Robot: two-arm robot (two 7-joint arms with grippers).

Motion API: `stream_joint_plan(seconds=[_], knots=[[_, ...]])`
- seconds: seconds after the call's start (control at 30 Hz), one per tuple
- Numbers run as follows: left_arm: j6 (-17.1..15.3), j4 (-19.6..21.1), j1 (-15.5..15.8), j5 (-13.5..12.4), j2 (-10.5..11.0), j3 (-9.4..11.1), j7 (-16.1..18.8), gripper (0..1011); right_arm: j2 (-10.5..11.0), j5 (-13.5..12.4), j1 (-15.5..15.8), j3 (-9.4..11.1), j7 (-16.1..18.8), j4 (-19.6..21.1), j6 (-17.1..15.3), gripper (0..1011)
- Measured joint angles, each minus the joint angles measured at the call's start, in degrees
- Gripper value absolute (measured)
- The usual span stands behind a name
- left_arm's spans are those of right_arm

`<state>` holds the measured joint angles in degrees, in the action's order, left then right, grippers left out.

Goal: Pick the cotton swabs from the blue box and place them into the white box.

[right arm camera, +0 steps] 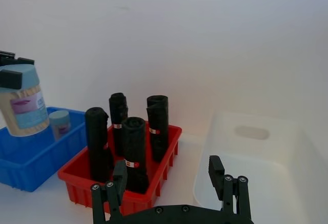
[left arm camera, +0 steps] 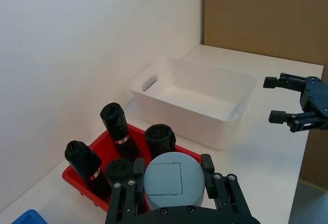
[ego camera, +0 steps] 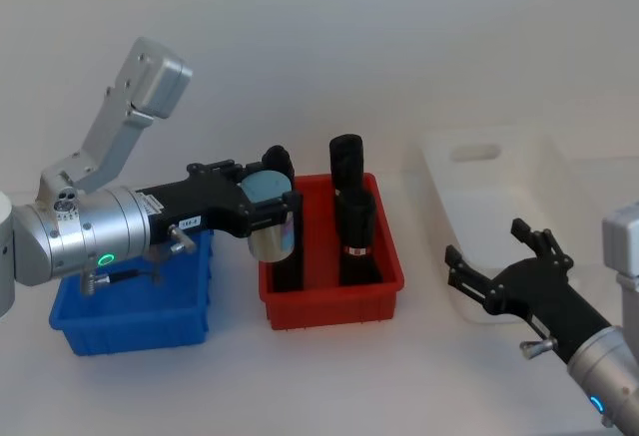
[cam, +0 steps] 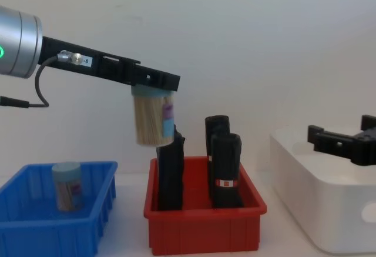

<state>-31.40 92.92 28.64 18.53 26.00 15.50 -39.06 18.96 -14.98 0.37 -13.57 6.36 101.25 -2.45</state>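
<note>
We've got one jar of cotton swabs (cam: 151, 120) in the air, clamped at its light blue lid by the left gripper (ego camera: 268, 189), fingers closed on either side. It hangs above the red bin (ego camera: 334, 306), over that bin's left part, close above the black rolls (ego camera: 356, 226) standing inside. Touching them or not, we can't tell. So: lifted out, in transit, not delivered.

The blue box (cam: 35, 224) sits just left of the red bin, and a second jar (cam: 66, 185) stands upright in it, nothing touching it. We can't see that box's whole floor, so there may be more; we count one for sure.

The white box (left arm camera: 195, 124) lies right of the red bin, small gap btw them. Its inside looks bare in both wrist views, so nothing's in yet, we'd say.

The right gripper (ego camera: 486, 251) hovers right of the red bin, above the white box's near edge, fingers spread, holding nothing. It's on the move.

Progress, in our judgement: early. Zero jars in, one approx halfway, at least one waiting. Left to do: hand the held jar over to the right gripper, lower it into the white box, let go, then go for the next one left of the red bin. Main thing to watch: enough height over the black rolls.
</note>
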Motion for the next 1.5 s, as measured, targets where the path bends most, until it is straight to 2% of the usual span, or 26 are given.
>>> stream_joint_plan(seconds=[0.27,0.73,0.9,0.93,1.23,1.5], knots=[[-0.48,0.51,0.16,0.21,0.04,0.10,-1.04,658,-0.64,1.82,-0.97,-1.02,4.14,0.02,-0.76,1001],[-0.87,0.89,0.26,0.35,0.09,0.20,-1.89,658,-2.12,4.92,-3.71,-3.04,13.56,-0.40,-2.30,1001],[-0.93,0.96,0.29,0.38,0.09,0.21,-2.04,658,-3.16,6.32,-5.77,-4.02,18.50,-1.29,-2.98,1001],[-0.94,0.96,0.29,0.38,0.09,0.22,-2.05,658,-3.16,6.32,-5.77,-4.02,18.50,-1.29,-2.98,1001],[-1.01,1.01,0.31,0.42,0.09,0.21,-2.16,658,-5.83,8.70,-10.70,-5.47,26.32,-4.90,-3.62,1001],[-1.03,1.07,0.31,0.42,0.09,0.21,-2.20,658,-7.84,9.90,-14.10,-6.25,28.63,-7.91,-3.84,1001]])
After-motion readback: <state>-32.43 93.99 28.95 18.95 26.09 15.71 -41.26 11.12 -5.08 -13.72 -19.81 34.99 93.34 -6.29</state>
